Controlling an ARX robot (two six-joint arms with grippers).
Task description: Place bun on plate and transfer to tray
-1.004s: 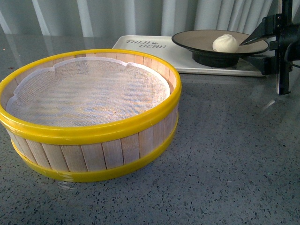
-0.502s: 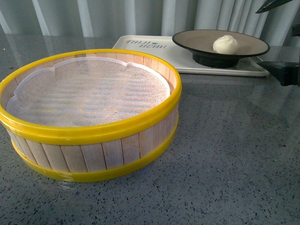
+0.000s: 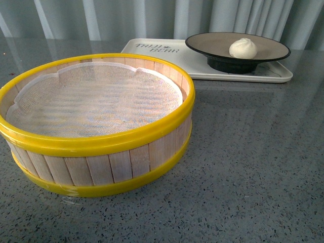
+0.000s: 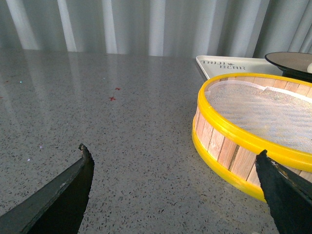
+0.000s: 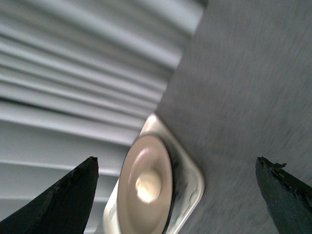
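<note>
The white bun (image 3: 243,48) rests on the taupe plate (image 3: 217,43) with its black rim, and the plate stands on the right part of the cream tray (image 3: 162,50) at the back of the table. No arm shows in the front view. The right wrist view is blurred; in it the bun (image 5: 147,184) lies on the plate (image 5: 141,214) on the tray (image 5: 192,190), well away from my open right gripper (image 5: 176,163). My left gripper (image 4: 175,158) hangs open over bare table, one fingertip (image 4: 265,161) in front of the steamer basket's wall; nothing is between its fingers.
A yellow-rimmed wooden steamer basket (image 3: 101,147) with a white mesh liner fills the front left of the table; it appears as the basket (image 4: 253,141) in the left wrist view. Grey curtains hang behind. The table is grey speckled stone.
My right gripper stood open around the plate's right edge one second ago. It has since lifted up and away to the right, out of the front view. Plate and bun have stayed on the tray.
</note>
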